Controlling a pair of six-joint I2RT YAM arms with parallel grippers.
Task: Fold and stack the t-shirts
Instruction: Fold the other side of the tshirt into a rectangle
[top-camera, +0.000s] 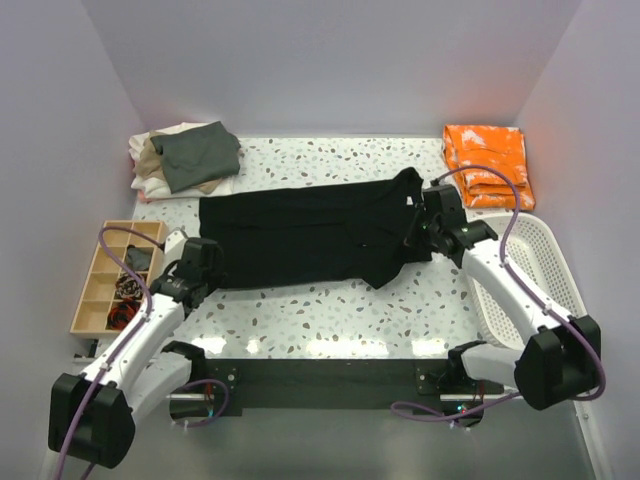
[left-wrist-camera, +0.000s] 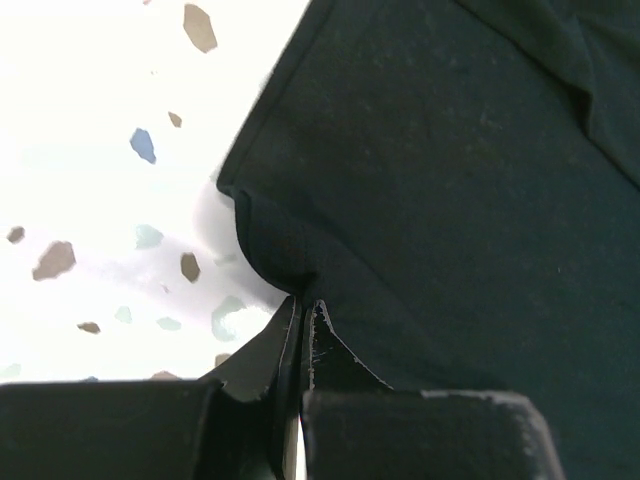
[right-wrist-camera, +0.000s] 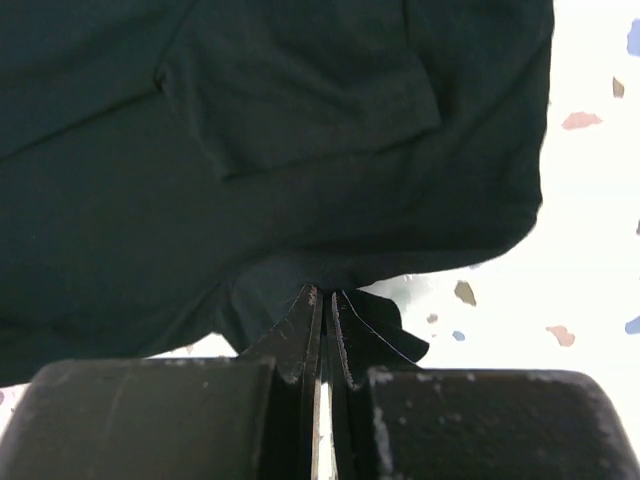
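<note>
Black t-shirt (top-camera: 300, 235) is spread on the speckled table (top-camera: 330, 312). I see left gripper (left-wrist-camera: 303, 308) pinching one edge, right gripper (right-wrist-camera: 322, 296) pinching the other.

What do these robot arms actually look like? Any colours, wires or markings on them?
Both the left arm and right arm have smooth white shells with chunky black joints. A thin purple cable loops along each. The left gripper and right gripper are black, each with two narrow wedge-shaped fingers. Small white markings are visible on the left gripper.
</note>
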